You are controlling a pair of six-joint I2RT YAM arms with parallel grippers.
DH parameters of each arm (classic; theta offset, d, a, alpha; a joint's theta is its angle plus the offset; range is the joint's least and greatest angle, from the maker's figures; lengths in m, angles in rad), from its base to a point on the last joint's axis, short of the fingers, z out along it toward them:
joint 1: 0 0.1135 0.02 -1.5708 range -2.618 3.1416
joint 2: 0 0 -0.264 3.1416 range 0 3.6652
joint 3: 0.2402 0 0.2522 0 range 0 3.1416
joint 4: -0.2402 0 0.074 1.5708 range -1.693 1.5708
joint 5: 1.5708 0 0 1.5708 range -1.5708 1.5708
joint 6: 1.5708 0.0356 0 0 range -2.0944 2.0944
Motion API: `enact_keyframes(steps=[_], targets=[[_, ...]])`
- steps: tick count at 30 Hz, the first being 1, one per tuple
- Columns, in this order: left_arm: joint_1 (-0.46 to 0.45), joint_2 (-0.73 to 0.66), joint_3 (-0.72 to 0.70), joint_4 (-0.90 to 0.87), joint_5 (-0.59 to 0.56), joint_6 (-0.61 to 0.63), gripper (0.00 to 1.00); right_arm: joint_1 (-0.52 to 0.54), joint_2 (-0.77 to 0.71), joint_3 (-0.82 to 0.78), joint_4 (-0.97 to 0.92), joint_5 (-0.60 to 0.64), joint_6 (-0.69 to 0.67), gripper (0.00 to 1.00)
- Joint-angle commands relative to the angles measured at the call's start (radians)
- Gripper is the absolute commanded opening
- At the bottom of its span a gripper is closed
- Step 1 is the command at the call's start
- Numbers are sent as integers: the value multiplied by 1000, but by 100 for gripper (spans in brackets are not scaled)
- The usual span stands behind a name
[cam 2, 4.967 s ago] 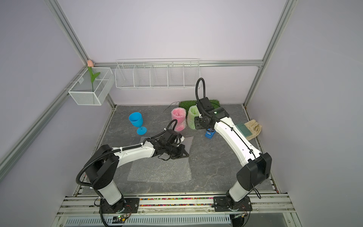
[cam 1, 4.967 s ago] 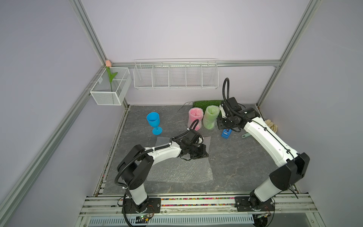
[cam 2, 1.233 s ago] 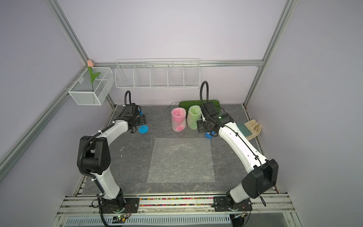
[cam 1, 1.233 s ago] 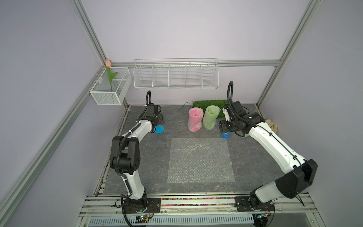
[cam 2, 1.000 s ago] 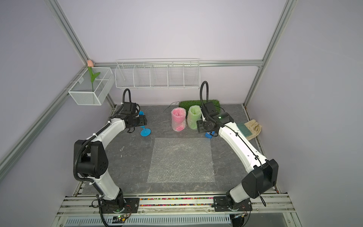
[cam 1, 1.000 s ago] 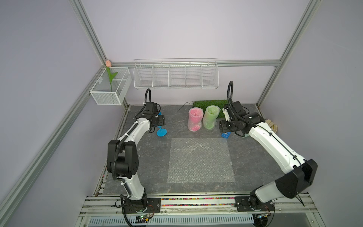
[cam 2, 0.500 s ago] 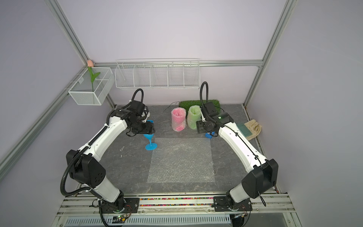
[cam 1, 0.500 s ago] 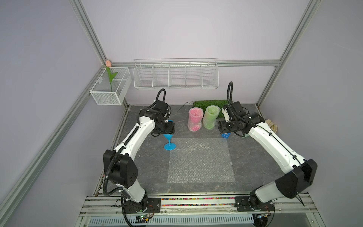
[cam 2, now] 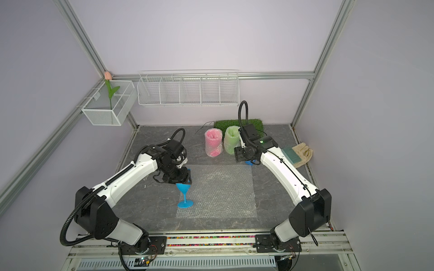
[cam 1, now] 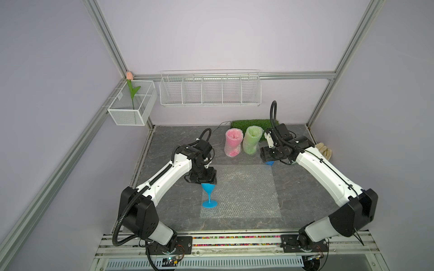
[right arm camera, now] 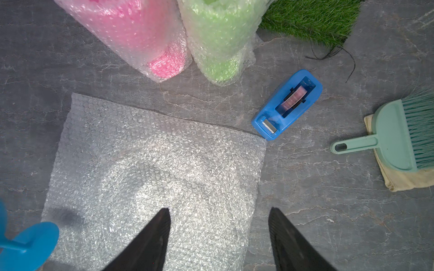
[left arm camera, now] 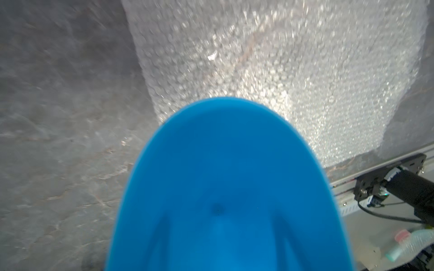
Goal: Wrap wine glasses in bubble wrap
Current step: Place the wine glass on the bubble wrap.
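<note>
moved: the left arm has swung in from the back-left corner, carrying the blue goblet (cam 1: 208, 196) to the left edge of the flat bubble wrap sheet (cam 1: 244, 190). The right arm is unchanged.
top views, left hand (cam 1: 206, 184): clamped on the blue goblet's bowl from above. Goblet roughly upright, foot down.
top views, goblet foot: over the sheet's left edge in both top views. Touching or just clear, can't tell.
top views, right hand (cam 2: 243, 158): hangs at the sheet's far right corner, above the tape dispenser (cam 2: 249, 163).
top views, wrapped pair: pink goblet (cam 1: 233, 143) and green goblet (cam 1: 252, 140), each in its own bubble wrap, stand side by side behind the sheet. The green one is in front of the grass mat (cam 2: 237, 123).
left wrist: the blue bowl fills the lower frame, blurred, with the sheet beyond it on the grey counter (left arm camera: 58, 117). Fingers not clearly visible.
right wrist: right hand wide apart, holding nothing, tips over the sheet. The dispenser sits right at the sheet's corner. The brush (right arm camera: 399, 133) lies on a cloth (right arm camera: 399, 180), apart from the sheet. The blue foot shows at the frame edge.
</note>
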Motion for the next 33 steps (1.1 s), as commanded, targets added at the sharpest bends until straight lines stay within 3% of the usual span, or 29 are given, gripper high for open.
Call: enact_keyframes(steps=[1, 7, 33], targets=[[-39, -42, -44, 9, 61, -75, 46, -3, 1, -22, 9, -9, 9, 70], [-43, -8, -80, 23, 33, -77, 46, -3, 9, -29, 12, -13, 13, 70], [-43, 406, 186, 108, -83, -17, 64, -6, 1, -41, -6, 19, -4, 70]])
